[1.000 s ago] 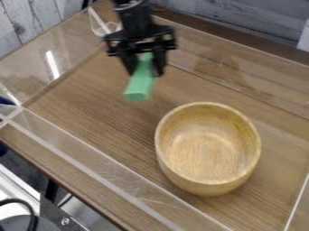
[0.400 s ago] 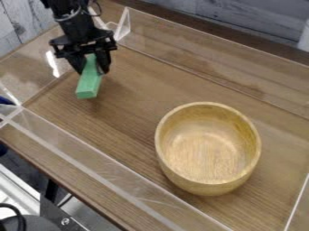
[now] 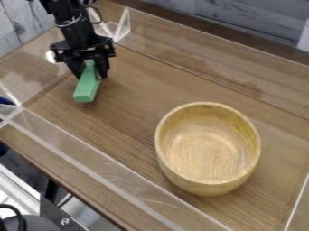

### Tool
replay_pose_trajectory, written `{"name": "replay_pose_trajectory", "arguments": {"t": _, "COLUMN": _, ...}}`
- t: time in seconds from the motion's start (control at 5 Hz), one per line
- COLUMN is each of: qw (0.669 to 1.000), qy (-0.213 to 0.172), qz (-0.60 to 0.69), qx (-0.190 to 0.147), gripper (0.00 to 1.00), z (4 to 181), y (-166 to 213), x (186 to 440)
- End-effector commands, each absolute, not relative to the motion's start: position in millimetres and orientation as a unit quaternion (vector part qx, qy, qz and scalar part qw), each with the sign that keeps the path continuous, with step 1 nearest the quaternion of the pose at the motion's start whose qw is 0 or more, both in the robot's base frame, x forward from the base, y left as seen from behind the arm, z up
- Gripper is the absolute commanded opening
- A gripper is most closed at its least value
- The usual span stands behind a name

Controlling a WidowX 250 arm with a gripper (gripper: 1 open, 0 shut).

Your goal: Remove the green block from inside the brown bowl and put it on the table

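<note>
"Since you're reading from the left, where is the block?"

"Upper left of the frame. The green block point(image 3: 87, 87) hangs upright-ish below the black gripper point(image 3: 88, 69), its top end between the fingertips, so I'd call it pinched."

"Is it down on the table point(image 3: 139, 99)?"

"I can't tell whether its lower end touches the wood. It is out of the bowl, at any rate, and near the clear wall point(image 3: 75, 143) along the left side."

"How will it handle?"

"Light and stiff, I'd guess, and not fragile. Those flat sides should suit two fingers, though a smooth face might slip or let it swing if the hold is shallow. Gripping the upper end leaves the lower end free to meet the table first."

"Would you take it elsewhere?"

"For laying it flat, nearer the middle, across the narrow width. For setting it down from here, the top end will do: lower gently, then let go."

"And farther right?"

"The brown bowl point(image 3: 168, 150), right of centre and lower down, with nothing inside, well apart from the block."
</note>
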State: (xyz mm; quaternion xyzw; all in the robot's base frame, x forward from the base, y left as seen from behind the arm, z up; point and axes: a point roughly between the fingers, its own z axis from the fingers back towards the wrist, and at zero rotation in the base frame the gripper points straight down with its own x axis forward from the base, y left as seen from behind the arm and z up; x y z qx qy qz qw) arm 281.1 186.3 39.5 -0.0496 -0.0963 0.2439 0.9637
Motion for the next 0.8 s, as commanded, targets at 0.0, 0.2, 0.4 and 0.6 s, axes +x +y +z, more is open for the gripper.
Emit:
{"name": "replay_pose_trajectory", "arguments": {"t": 0.0, "qw": 0.963, "qy": -0.117, "qz": 0.241, "qx": -0.024, "gripper": 1.0, "z": 53.5, "y": 199.3, "x": 294.2}}
{"name": "replay_pose_trajectory", "arguments": {"t": 0.2, "qw": 0.964, "qy": -0.107, "qz": 0.244, "qx": -0.013, "gripper": 0.0, "z": 48.7, "y": 201.4, "x": 297.6}}
{"name": "replay_pose_trajectory", "arguments": {"t": 0.4, "qw": 0.968, "qy": -0.099, "qz": 0.229, "qx": -0.015, "gripper": 0.0, "z": 48.1, "y": 195.9, "x": 300.9}}
{"name": "replay_pose_trajectory", "arguments": {"t": 0.6, "qw": 0.973, "qy": -0.09, "qz": 0.211, "qx": -0.02, "gripper": 0.0, "z": 48.9, "y": 188.8, "x": 305.1}}
